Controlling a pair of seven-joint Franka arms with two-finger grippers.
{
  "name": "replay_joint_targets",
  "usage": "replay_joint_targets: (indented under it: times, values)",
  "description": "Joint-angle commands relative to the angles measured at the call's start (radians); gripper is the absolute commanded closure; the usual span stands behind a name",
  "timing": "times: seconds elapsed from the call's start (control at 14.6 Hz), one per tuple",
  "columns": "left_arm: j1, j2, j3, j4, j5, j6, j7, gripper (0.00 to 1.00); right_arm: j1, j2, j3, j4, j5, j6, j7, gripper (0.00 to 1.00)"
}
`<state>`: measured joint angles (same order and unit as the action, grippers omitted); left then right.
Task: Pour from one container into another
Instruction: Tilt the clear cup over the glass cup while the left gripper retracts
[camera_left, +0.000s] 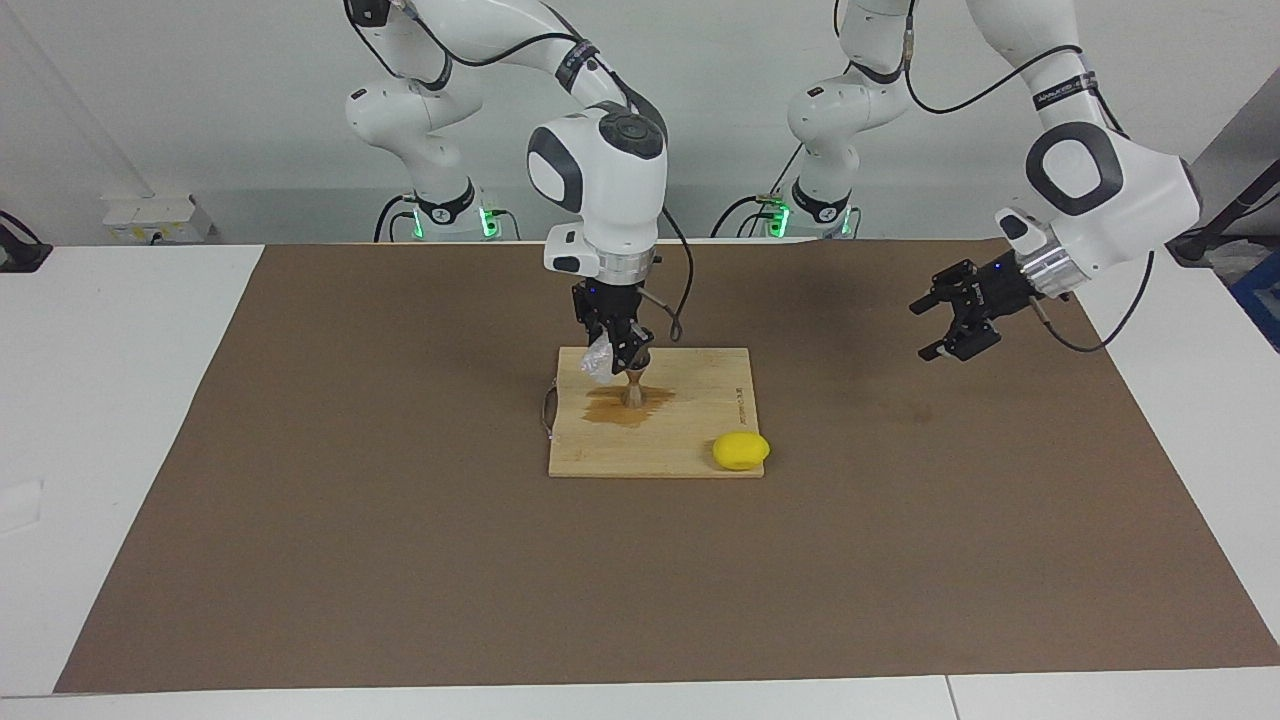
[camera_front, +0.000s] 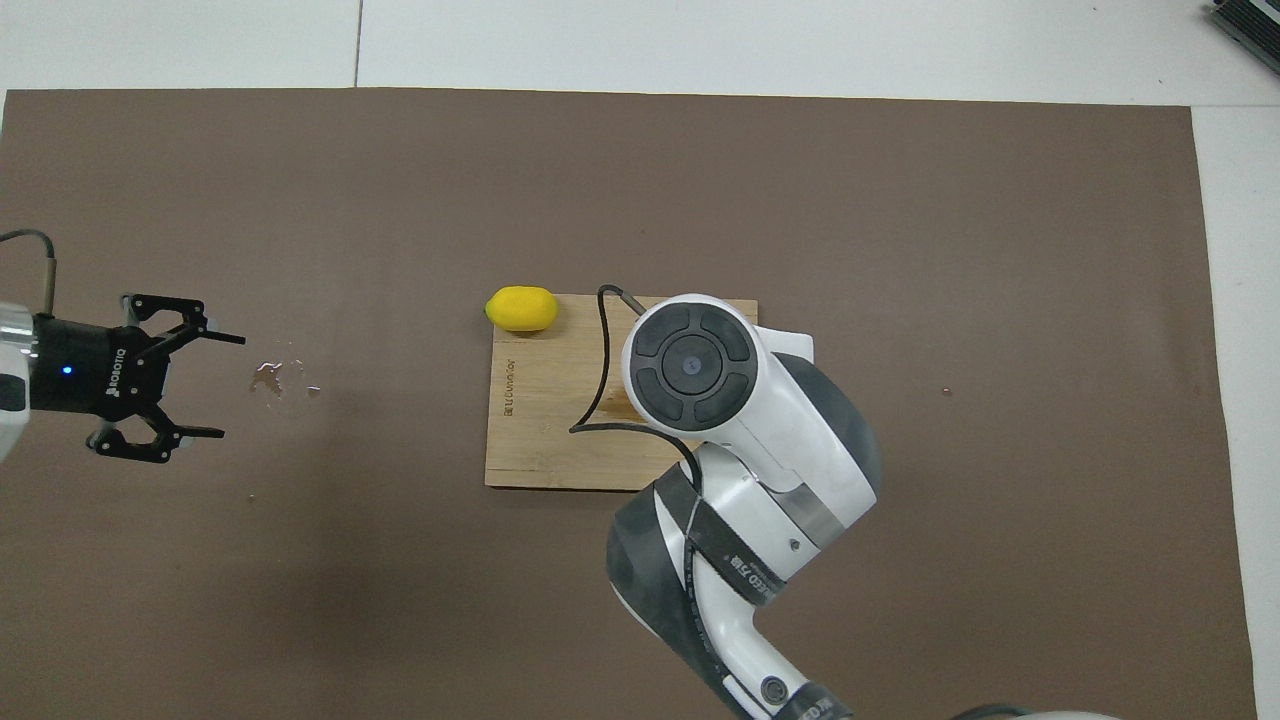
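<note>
The right pincer (camera_left: 612, 345) grips the clear cup (camera_left: 598, 362), tilted over the hourglass steel jigger (camera_left: 634, 388) standing on the wooden board (camera_left: 690, 420). The left pincer (camera_left: 940, 320) hangs open over the brown counter (camera_left: 400, 560).

White-and-grey arms, black cables, black end effectors.

"ROBOTIQ" stands on the left gripper (camera_front: 185, 385); the cutting board (camera_front: 540, 440) bears unreadable lettering.

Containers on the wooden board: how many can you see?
2. A clear cylindrical cup, tilted in the right gripper, over a silvery hourglass jigger standing on the wooden cutting board. None elsewhere.
</note>
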<state>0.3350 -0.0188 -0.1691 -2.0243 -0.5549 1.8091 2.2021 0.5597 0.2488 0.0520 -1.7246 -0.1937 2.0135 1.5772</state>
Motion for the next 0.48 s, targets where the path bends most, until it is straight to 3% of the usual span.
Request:
replay_joint_targets:
  times: [0.0,0.21,0.41]
  values:
    - [-0.004,-0.049,-0.004,0.019,0.097,-0.017,-0.137,0.0,0.002,0.006,0.0,0.014,-0.033,-0.012,0.014,1.0]
    - [-0.01,-0.076,-0.012,0.041,0.165,-0.011,-0.361,0.0,0.002,0.006,0.011,0.017,-0.03,-0.019,0.012,1.0]
    - [-0.074,-0.075,-0.043,0.162,0.323,-0.025,-0.572,0.0,0.0,0.006,0.012,0.02,-0.02,-0.021,0.012,1.0]
